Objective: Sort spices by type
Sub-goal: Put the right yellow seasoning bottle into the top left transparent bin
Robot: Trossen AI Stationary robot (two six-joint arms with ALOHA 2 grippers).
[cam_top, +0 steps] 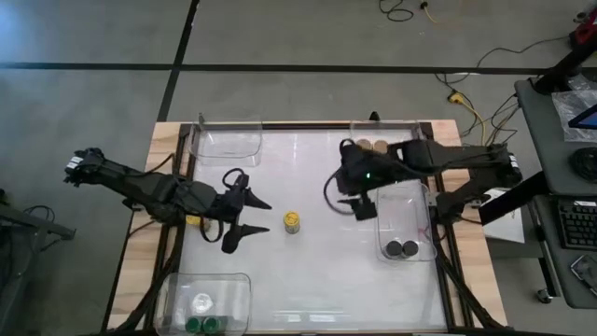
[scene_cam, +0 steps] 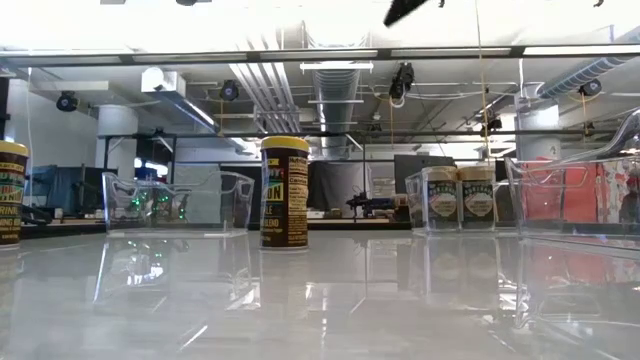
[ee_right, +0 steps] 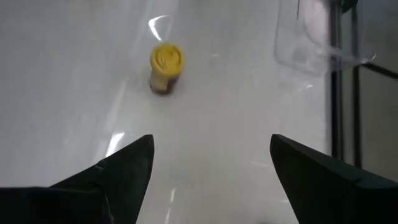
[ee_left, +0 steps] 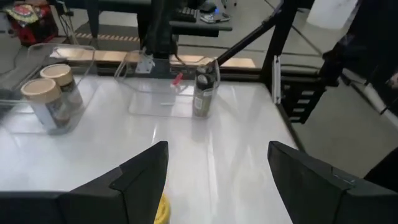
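The left fingers [cam_top: 244, 216] stand apart and hold nothing, high over the worktop [cam_top: 308, 271], with the yellow jar [cam_top: 292, 221] upright just past their tips, a sliver of its lid showing between them in the left wrist view. That jar looks like the step in hand: the one spice still loose in the middle. To do it well, the left arm should go down and forward so the jar sits between both fingers, then close squarely on the body below the lid; a slanted approach would likely tip it. The right fingers [cam_top: 364, 207] also stand apart and empty, farther off beyond the jar and facing it, as the right wrist view shows the yellow lid [ee_right: 166, 58] well ahead. Only one arm should go in, since both point at the same jar and could meet over it. There is bare worktop all round the jar. Farther out lie the clear trays at the corners: the empty tray [cam_top: 227, 138] beside the left arm, likely the jar's home, the tan jars [cam_top: 371, 146] and black jars [cam_top: 403, 249] on the right arm's side, and green jars [cam_top: 207, 323] at the near edge. The tray walls stand tall, so the jar must lift clear of the rim before it crosses.
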